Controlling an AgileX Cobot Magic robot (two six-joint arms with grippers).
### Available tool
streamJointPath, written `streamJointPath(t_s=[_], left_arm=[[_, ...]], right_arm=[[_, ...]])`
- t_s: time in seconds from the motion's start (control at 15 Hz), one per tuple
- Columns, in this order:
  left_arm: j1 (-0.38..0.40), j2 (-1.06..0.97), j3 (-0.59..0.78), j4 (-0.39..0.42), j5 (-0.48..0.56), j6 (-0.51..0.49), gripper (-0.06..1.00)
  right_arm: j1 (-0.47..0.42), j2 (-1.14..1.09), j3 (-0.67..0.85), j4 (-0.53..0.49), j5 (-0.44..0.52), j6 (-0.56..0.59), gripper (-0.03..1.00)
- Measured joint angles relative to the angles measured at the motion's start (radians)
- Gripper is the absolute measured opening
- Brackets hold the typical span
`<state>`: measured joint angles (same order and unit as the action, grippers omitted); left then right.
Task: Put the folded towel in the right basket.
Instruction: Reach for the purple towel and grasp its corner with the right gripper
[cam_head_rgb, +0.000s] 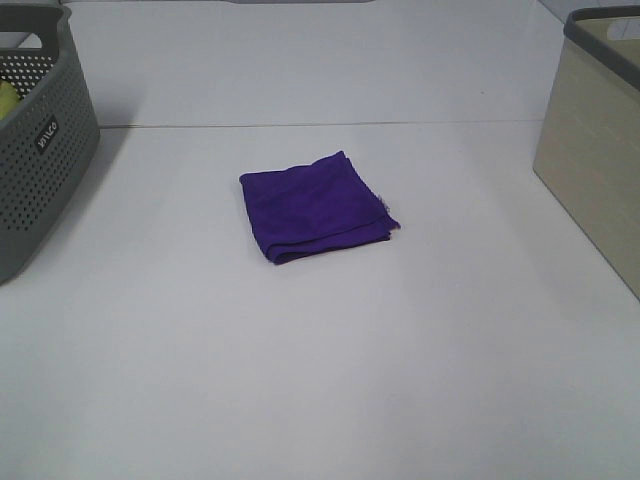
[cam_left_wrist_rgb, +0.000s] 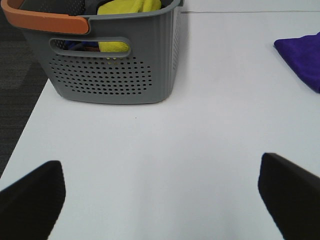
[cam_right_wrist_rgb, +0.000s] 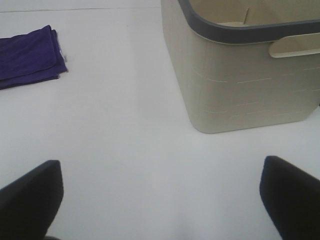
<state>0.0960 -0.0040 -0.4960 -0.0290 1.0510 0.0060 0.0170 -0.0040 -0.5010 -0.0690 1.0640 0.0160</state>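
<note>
A folded purple towel lies flat on the white table near the middle. It also shows in the left wrist view and in the right wrist view. The right basket is beige with a dark grey rim and stands at the table's right edge; the right wrist view shows it close ahead. My left gripper is open and empty, well short of the towel. My right gripper is open and empty, over bare table beside the beige basket. Neither arm shows in the exterior high view.
A grey perforated basket stands at the left edge of the table; it has an orange handle and holds yellow cloth. A seam crosses the table behind the towel. Dark floor lies beyond the table's left edge.
</note>
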Motion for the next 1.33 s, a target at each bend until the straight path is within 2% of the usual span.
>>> streamJointPath(t_s=[1.33], left_arm=[[0.0, 0.0, 0.0, -0.019, 0.0, 0.004, 0.99]], right_arm=[[0.0, 0.0, 0.0, 0.017, 0.0, -0.016, 0.98]])
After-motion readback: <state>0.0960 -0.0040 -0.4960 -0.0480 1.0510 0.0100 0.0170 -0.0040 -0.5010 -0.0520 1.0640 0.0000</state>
